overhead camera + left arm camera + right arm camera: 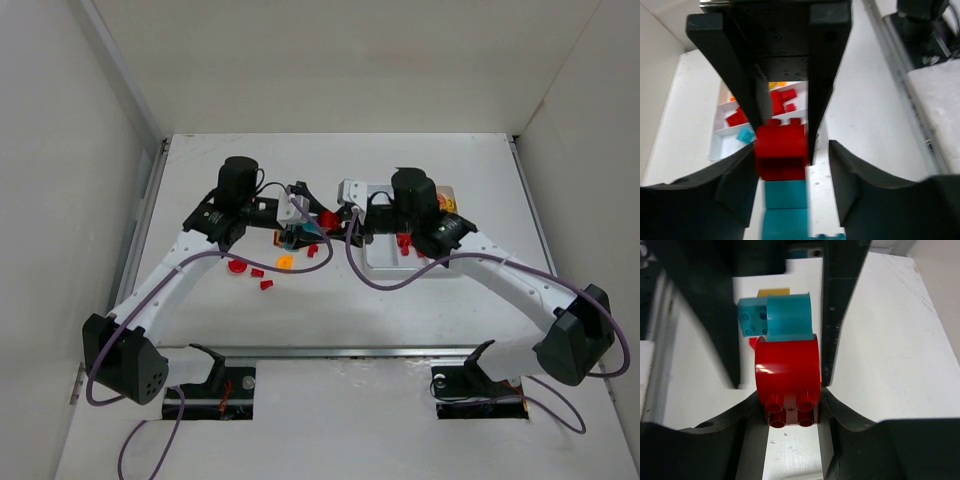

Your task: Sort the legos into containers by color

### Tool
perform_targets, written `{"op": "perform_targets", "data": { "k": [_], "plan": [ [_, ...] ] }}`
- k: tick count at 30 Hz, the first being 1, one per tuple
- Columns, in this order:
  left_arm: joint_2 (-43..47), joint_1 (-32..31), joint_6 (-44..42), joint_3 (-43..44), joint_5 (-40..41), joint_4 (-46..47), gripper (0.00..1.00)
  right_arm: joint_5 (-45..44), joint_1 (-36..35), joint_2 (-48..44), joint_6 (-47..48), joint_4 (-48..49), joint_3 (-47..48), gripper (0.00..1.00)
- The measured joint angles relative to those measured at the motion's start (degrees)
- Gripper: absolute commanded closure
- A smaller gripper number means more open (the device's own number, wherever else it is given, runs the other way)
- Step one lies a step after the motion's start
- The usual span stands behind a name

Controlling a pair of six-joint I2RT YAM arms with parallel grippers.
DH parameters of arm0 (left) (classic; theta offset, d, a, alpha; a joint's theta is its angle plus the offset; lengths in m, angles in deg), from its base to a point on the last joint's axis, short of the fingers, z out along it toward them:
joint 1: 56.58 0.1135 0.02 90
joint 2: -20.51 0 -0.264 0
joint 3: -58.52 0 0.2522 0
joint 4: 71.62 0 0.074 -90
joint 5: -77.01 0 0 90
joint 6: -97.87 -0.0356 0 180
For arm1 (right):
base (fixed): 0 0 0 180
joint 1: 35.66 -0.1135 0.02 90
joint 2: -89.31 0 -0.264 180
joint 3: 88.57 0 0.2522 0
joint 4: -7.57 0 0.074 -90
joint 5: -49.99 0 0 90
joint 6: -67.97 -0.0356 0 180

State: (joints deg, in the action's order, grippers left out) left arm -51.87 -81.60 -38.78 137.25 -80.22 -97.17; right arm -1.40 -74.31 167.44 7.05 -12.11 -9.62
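Left fingers (821, 100) opening at red lego (781, 150) — teal legos (785, 196) below cut off; right fingers (841, 315) blurred, perhaps gripping — cannot tell.

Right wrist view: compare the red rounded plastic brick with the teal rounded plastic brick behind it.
The red rounded plastic brick is red, the teal rounded plastic brick pale teal. The red brick sits nearest the camera, beside one finger of the right gripper; the teal brick lies beyond it. The red brick shows four round studs on its near end; the teal brick's facing surface is plain. Both have smooth curved tops.
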Motion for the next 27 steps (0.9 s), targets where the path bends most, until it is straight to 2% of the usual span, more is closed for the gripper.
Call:
{"op": "perform_targets", "data": {
  "k": [1, 4, 5, 13, 15, 17, 18, 21, 22, 23, 27],
  "plan": [
    [0.02, 0.0, 0.42, 0.0, -0.17, -0.07, 0.27, -0.46, 0.02, -0.22, -0.37, 0.33, -0.15, 1.0],
    [0.11, -0.17, 1.42, 0.0, -0.7, -0.09, 0.04, -2.45, 0.42, -0.87, -0.87, 0.85, -0.55, 1.0],
    [0.13, -0.28, 1.55, 0.0, -0.7, -0.15, 0.0, -2.86, 0.5, -0.98, -1.03, 0.98, -0.57, 1.0],
    [0.22, -0.37, 0.09, -0.02, 3.72, -2.82, 0.0, -3.91, 0.81, -1.33, -1.38, 1.66, -1.29, 1.0],
    [0.22, -0.37, 0.0, -0.04, 6.82, -2.8, 0.11, -3.93, 0.81, -1.33, -1.49, 1.75, -1.29, 1.0],
    [0.22, -0.37, 0.35, -0.15, 10.25, -2.6, 0.32, -3.93, 0.81, -1.33, -1.51, 1.86, -1.29, 1.0],
    [0.22, -0.37, 0.52, -0.24, 11.8, -2.38, 0.49, -3.93, 0.81, -1.33, -1.51, 1.86, -1.29, 1.0],
    [0.0, -0.31, 0.96, -0.33, 14.75, -1.62, 0.72, -3.96, 0.81, -1.33, -1.36, 1.92, -1.29, 1.0],
    [-0.02, -0.26, 1.25, -0.35, 14.91, -1.95, 0.91, -4.33, 0.81, -1.36, -0.85, 1.97, -1.29, 1.0],
    [0.0, -0.15, 1.4, -0.42, 15.39, -1.95, 1.0, -4.22, 1.11, -1.36, -1.25, 1.84, -1.33, 1.0],
    [-0.26, -0.11, 1.05, -0.48, 16.63, -1.79, 1.0, -5.7, 1.16, -1.64, -2.32, 2.51, -1.33, 1.0]
  ]
}}
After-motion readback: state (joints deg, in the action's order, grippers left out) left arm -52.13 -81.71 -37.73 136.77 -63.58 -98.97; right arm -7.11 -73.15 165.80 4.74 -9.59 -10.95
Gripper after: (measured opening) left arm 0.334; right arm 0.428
